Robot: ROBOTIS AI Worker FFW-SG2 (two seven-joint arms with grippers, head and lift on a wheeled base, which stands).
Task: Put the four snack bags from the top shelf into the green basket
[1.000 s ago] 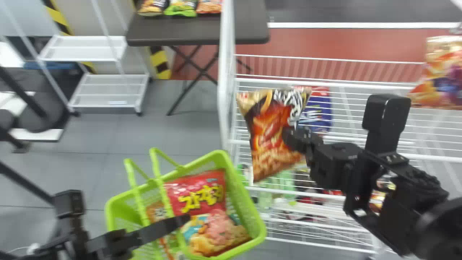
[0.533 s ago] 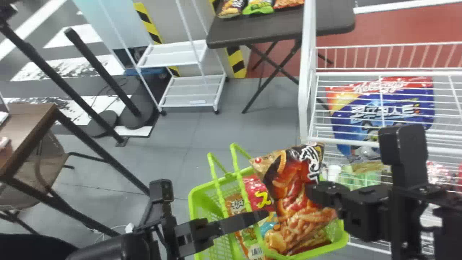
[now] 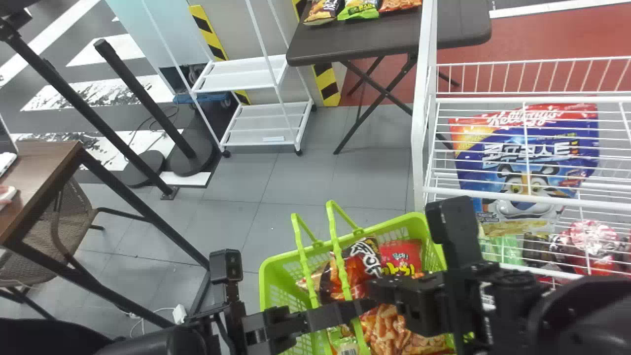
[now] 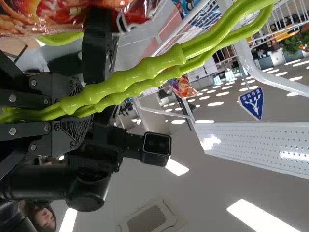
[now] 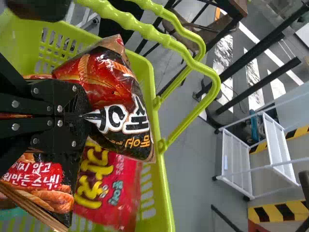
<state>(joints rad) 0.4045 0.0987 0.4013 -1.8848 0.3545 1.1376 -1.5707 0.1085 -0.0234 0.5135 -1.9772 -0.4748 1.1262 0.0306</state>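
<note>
The green basket point(image 3: 434, 231) sits between five and six o'clock in the head view, with the left gripper point(image 3: 352, 311) coming over it from its eight o'clock side. The left jaws are closed round the basket's green handles point(image 3: 340, 264), with no gap showing beyond the width of what they grip. From the basket's three o'clock side comes the right gripper point(image 3: 382, 290), its jaws pinched nearly together on the middle of a dark-and-red snack bag point(image 3: 365, 257), which creases at the grip. That bag is inside the basket's rim, its lettered part towards twelve o'clock from the jaws and its shrimp-printed part towards six. A red snack bag point(image 3: 406, 251) lies in the basket too, at about one o'clock, partly under the held one. A big blue bag point(image 3: 527, 153) shows through the wires of the white rack point(image 3: 419, 123), at three o'clock in the head view. Up at twelve o'clock, three small bags point(image 3: 359, 10) lie side by side on a dark surface point(image 3: 345, 47), and a white cart point(image 3: 241, 74) stands near eleven.
</note>
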